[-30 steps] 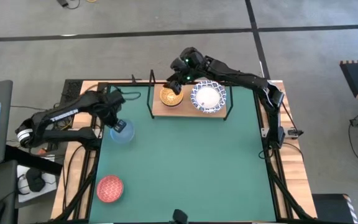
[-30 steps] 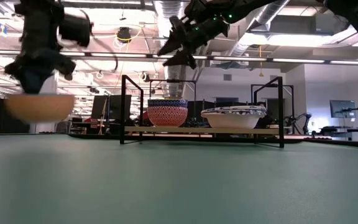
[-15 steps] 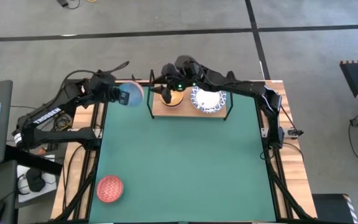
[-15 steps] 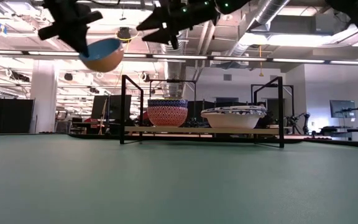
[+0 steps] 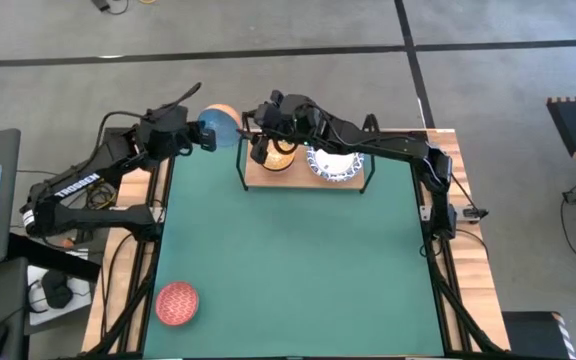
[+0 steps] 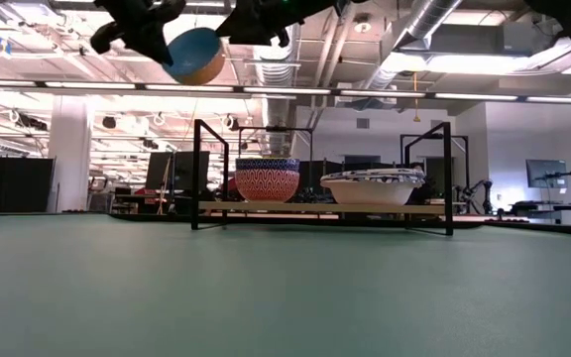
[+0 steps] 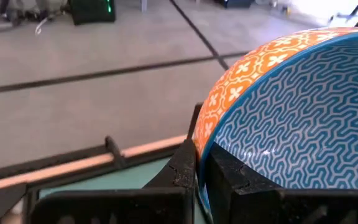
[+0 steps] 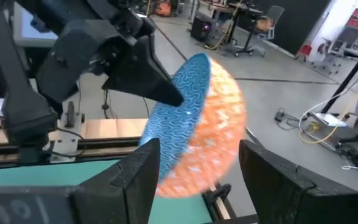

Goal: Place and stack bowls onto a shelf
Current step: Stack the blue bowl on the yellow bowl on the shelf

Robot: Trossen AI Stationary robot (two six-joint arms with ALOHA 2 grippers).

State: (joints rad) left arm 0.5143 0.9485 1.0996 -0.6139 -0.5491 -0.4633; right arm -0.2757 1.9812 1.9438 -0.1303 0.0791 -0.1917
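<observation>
Left gripper: it is shut tight on the rim of the small round bowl, light blue inside and orange outside. It holds the bowl tipped on its side, high in the air, past the far left edge of the big green mat.

Right gripper: it is up in the air just beside the light blue bowl, over the left end of the shelf. Its two dark fingers are spread wide with nothing in them, and the bowl sits in front of the gap. It looks like the bowl may be passed from one arm to the other.

Shelf: the small light-wood board with a thin black wire frame stands at the far edge of the table.

Done: a yellow bowl sits on the left of the shelf, on top of a red patterned one. White bowls with blue patterned rims sit on the right.

Left to do: the light blue bowl must go on the shelf. The small red bowl waits alone at the near left corner of the mat.

Room: the two arms are very close together, and the black wire frame is right under them. The middle and right of the mat have lots of open room.
</observation>
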